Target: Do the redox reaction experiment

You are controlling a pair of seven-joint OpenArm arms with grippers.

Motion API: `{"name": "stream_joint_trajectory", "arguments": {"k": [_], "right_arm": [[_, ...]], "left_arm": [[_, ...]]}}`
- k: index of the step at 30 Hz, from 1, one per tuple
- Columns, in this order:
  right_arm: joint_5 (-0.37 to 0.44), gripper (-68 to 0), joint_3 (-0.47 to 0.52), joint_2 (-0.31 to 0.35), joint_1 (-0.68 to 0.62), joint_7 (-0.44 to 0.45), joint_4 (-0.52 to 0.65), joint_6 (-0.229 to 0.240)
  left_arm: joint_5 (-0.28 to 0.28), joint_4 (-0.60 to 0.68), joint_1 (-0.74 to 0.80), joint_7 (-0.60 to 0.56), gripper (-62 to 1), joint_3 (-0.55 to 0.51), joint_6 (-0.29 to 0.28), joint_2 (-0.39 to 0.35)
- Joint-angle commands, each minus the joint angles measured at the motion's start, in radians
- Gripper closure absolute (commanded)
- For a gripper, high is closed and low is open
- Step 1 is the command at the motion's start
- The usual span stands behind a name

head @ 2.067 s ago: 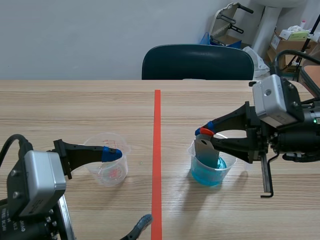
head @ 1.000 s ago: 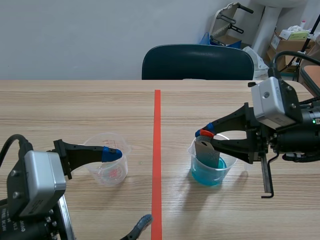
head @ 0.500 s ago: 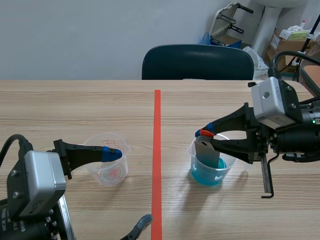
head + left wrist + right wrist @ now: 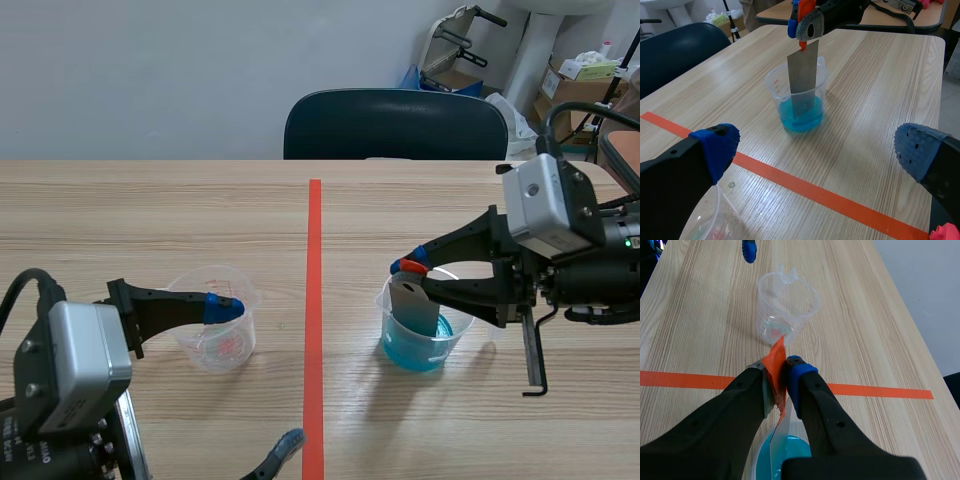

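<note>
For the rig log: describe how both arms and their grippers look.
Both arms are black. The left gripper and right gripper have thick black fingers tipped with blue dotted pads. Each wrist carries a silver-grey box, with a black cable looping behind. A green light glows on the right arm.

Metal strip [image 4: 414, 306] upright in blue-liquid beaker [image 4: 452, 340]

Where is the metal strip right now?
In the scene view the metal strip is right of the orange tape line, pinched at its top by the right gripper, lower end standing in the beaker of blue liquid.
</note>
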Motion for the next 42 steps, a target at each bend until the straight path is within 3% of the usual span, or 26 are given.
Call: {"name": "stream_joint_trajectory", "arguments": {"k": [1,18,42], "right_arm": [[0.017,-0.6,0.013,0.009,0.012,0.019,0.013,0.008],[0.017,-0.6,0.013,0.009,0.012,0.064,0.013,0.008],[0.011,-0.6,0.013,0.014,0.012,0.06,0.013,0.008]], "left_arm": [[-0.01,0.008,0.0,-0.017,-62.3,0.004,-0.002,0.008],[-0.01,0.008,0.0,-0.004,-62.3,0.004,-0.002,0.008],[-0.002,0.008,-0.001,0.035,-62.3,0.004,-0.002,0.008]]}}
